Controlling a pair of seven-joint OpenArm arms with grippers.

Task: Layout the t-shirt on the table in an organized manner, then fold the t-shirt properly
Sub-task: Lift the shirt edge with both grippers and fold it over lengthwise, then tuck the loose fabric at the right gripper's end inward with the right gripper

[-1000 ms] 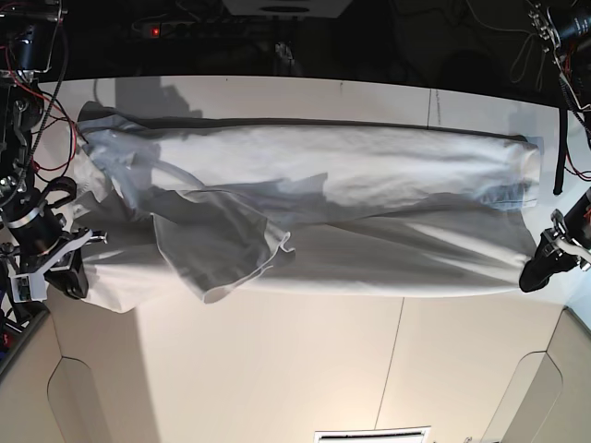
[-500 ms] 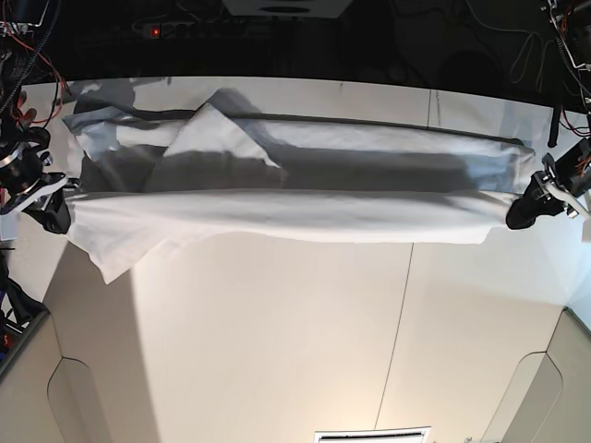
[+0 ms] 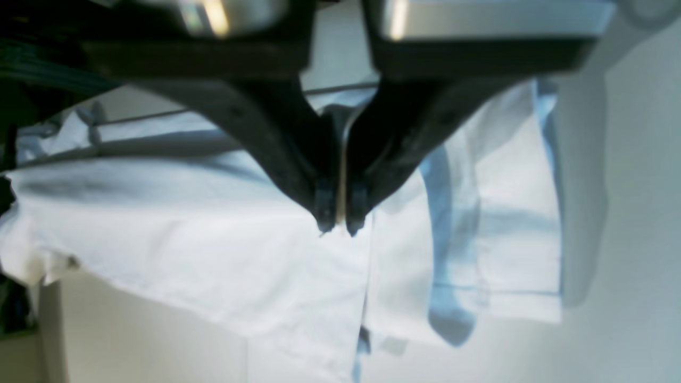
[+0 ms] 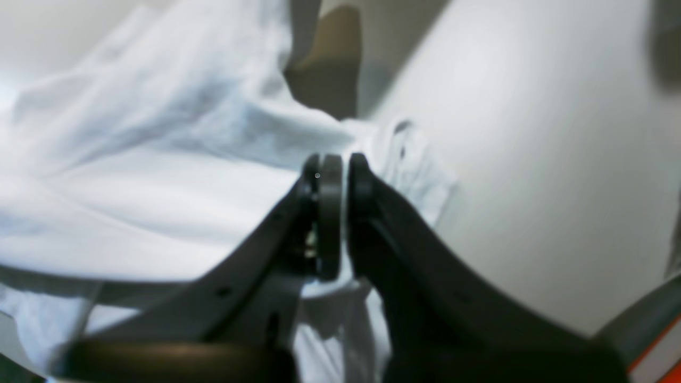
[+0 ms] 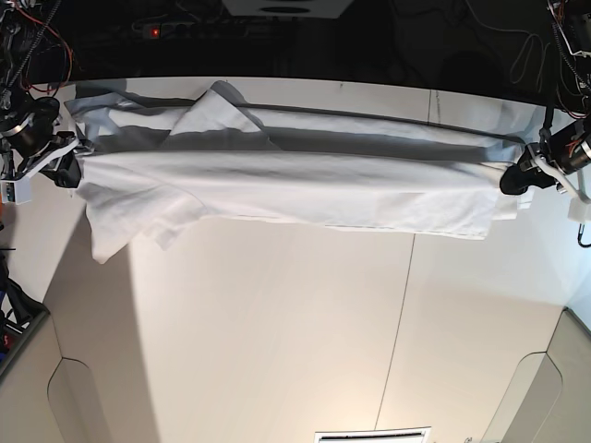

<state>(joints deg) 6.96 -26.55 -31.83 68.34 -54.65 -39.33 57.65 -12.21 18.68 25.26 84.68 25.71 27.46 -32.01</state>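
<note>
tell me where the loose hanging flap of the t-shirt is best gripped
Judging by its pose, grip the drooping corner of the t-shirt at its lower edge, coming from the near table side. It hangs free there, while both ends are already pinched by the left pincer and right pincer.

Both wrist views blurred; t-shirt (image 5: 295, 189) far edge hidden by its own fold; tag not discernible.

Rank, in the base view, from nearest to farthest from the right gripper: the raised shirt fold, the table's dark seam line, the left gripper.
From the right gripper, at the view's left edge:
1. The raised fold of the t-shirt, upper left.
2. The seam line on the table, right of centre.
3. The left gripper, far right edge.
</note>
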